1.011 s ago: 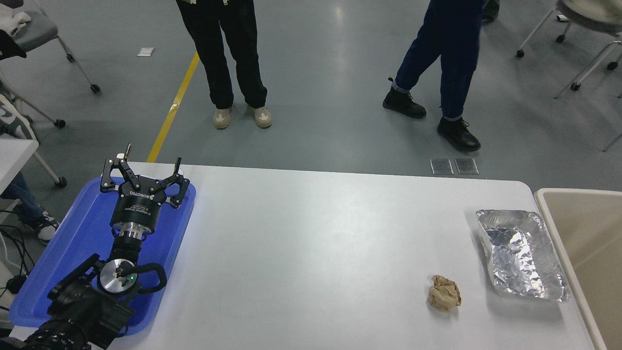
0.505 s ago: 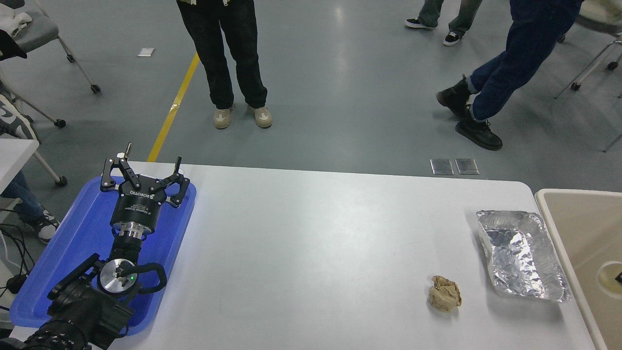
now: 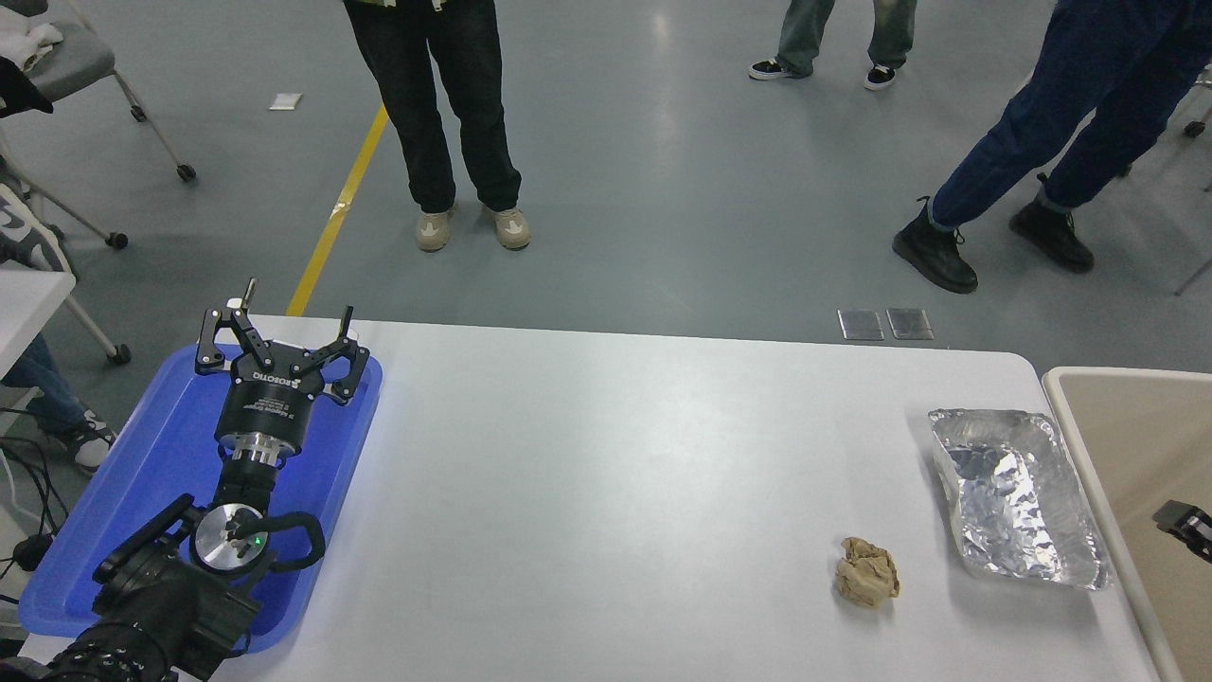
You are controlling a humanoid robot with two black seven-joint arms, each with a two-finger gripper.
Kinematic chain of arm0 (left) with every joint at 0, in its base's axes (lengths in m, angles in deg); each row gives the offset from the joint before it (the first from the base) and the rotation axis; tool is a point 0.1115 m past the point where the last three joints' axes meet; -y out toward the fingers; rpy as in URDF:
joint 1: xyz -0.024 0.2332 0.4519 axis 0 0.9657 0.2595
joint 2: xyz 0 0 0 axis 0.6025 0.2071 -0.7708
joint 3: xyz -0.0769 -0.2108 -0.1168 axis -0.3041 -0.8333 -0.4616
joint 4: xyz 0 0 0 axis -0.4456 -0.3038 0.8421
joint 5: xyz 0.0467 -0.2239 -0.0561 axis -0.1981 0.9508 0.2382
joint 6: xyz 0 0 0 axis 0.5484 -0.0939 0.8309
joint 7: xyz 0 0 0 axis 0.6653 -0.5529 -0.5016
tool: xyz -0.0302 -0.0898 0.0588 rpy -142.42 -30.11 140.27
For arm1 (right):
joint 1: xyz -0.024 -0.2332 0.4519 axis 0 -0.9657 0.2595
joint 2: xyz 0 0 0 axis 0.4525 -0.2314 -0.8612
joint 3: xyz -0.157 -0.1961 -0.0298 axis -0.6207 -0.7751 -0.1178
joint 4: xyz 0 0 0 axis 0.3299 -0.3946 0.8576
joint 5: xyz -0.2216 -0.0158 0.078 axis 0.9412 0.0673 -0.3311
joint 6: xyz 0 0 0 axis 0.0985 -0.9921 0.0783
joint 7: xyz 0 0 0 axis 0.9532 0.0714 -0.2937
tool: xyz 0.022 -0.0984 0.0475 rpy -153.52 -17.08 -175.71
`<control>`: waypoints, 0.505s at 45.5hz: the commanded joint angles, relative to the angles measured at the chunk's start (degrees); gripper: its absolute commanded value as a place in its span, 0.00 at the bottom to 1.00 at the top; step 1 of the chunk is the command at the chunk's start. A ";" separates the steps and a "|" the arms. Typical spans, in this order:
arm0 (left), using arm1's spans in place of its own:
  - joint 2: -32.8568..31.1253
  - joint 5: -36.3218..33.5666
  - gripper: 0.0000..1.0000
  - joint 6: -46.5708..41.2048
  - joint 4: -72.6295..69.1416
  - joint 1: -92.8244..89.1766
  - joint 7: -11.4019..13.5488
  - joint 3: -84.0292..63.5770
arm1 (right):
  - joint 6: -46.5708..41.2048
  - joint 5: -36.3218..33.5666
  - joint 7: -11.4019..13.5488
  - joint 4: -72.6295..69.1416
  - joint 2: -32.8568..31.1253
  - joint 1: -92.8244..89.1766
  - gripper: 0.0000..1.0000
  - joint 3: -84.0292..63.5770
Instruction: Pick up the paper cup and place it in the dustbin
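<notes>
While no cup shows on the counter (image 3: 615,474) or in the visible part of the bin (image 3: 1127,445), only a sliver of the right hand (image 3: 1188,524) pokes in over the bin; whether it is spread or gripping cannot be told. The drop is probably done or underway. The left hand (image 3: 284,327) rests fingers wide above a blue tray (image 3: 142,474). Foil tray (image 3: 1013,497) and paper ball (image 3: 865,572) remain
</notes>
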 commanded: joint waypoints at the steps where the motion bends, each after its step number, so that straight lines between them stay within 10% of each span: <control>1: 0.00 -0.10 1.00 0.02 -0.01 0.01 -0.09 0.01 | -0.38 4.08 4.17 -21.30 -11.07 11.06 1.00 -3.45; 23: 0.00 -0.10 1.00 0.02 0.07 0.01 -0.09 0.01 | -7.41 4.43 3.91 -35.36 -12.66 56.49 1.00 -45.80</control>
